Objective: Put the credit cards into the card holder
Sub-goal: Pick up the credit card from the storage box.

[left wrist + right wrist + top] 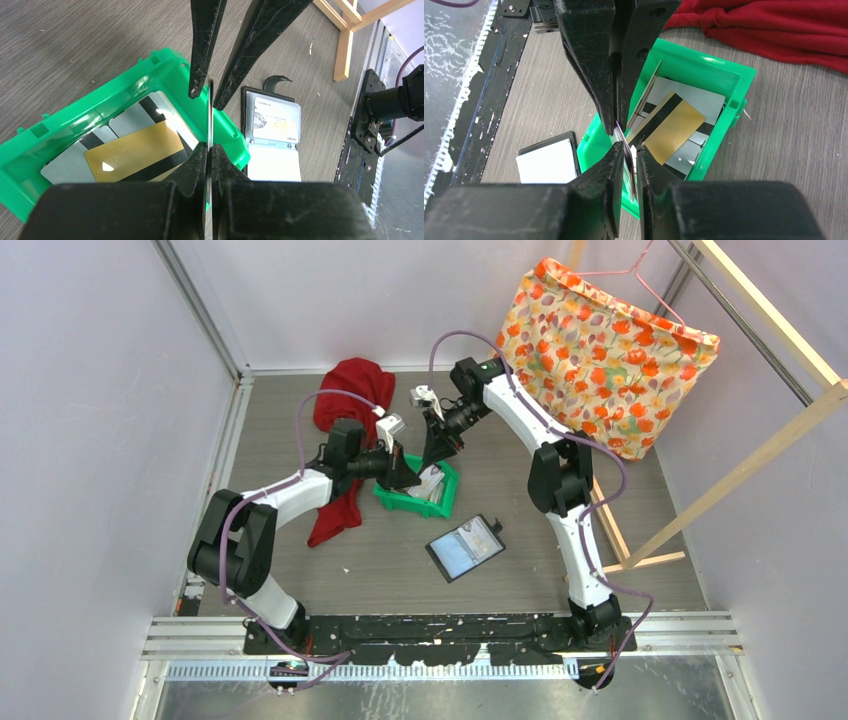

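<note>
My left end effector (209, 150) is clamped on a thin plastic card (210, 125) held on edge above the middle of the green plastic bin (115, 92). My right end effector (629, 152) straddles the same card's opposite end with its jaws narrow. I cannot tell whether it is gripping or only bracketing the card.

More cards lie flat in the bin: a gold card with a black stripe (135, 150) on top of several pale grey cards (65, 167). The black folding card holder (465, 547) lies open on the grey wood-grain tabletop (75, 40), just near and right of the bin, and one of its clear pockets already shows a card.

I judge the card to be very light, stiff along its length but springy, and glossy enough to slip or swivel between hard pads. A pinch across the flat faces near one short end seems best, leaving the other end free to lead into a pocket. A grip near a corner would let it pivot.

The cards lying flat give no edge to catch, so they would need tipping against the bin wall. The holder looks light and floppy and will probably slide or fold when pushed, so I expect it needs steadying.
</note>
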